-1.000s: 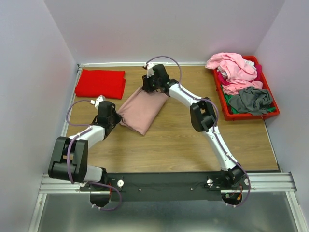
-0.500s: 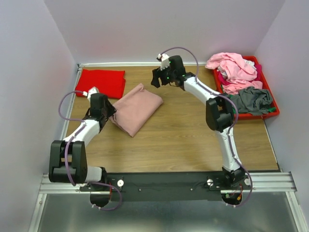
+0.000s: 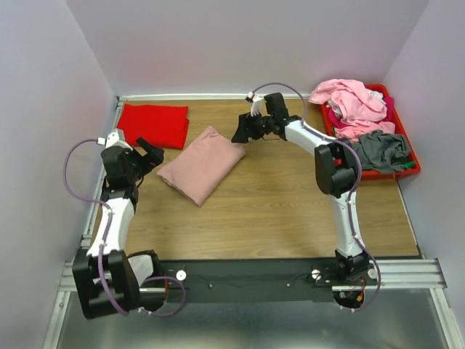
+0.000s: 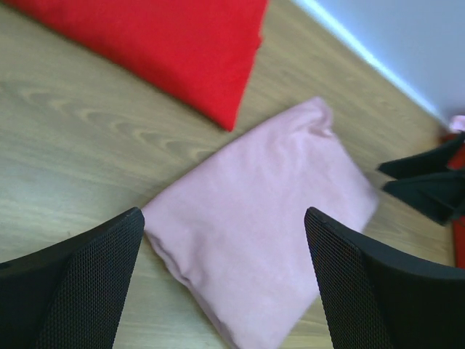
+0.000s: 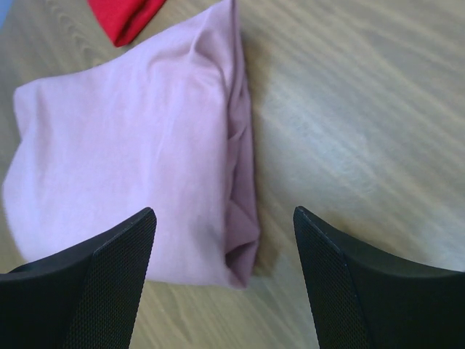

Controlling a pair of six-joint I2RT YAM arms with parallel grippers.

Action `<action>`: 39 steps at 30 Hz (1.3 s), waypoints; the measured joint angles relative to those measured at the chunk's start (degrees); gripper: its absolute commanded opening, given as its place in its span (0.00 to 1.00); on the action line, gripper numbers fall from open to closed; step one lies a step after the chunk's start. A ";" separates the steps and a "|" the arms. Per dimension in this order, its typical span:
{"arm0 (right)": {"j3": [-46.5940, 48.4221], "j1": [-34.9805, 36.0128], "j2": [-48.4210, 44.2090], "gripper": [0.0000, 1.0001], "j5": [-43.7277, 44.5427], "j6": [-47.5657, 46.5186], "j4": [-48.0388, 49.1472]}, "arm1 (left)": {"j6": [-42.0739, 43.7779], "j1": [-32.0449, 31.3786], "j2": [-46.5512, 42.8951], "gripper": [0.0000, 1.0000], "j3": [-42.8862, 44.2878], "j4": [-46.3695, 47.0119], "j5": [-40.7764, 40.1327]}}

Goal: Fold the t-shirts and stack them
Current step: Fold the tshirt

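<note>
A folded dusty-pink t-shirt (image 3: 201,164) (image 4: 269,218) (image 5: 123,160) lies flat on the wooden table, diagonal, just right of a folded bright red t-shirt (image 3: 152,125) (image 4: 160,43) (image 5: 123,18). My left gripper (image 3: 150,151) (image 4: 224,217) hovers open off the pink shirt's left corner, nothing between its fingers. Open and empty as well, my right gripper (image 3: 240,135) (image 5: 224,214) sits above the shirt's far right corner. Loose t-shirts, light pink (image 3: 349,102) and grey (image 3: 378,150), are heaped in the bin at the right.
The red plastic bin (image 3: 331,143) stands at the table's back right against the wall. White walls close in the table on the left, back and right. In the left wrist view, the right gripper's dark fingers (image 4: 429,182) show beyond the pink shirt.
Both grippers have opened and let go of the pink shirt, which now lies further left, nearer the red one. The left arm drew back left, the right arm back right.
</note>
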 measured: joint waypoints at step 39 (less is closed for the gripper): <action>-45.03 -7.41 -33.97 0.73 0.24 -3.17 -7.17 | -12.37 -19.58 -7.78 0.98 -18.97 3.56 13.22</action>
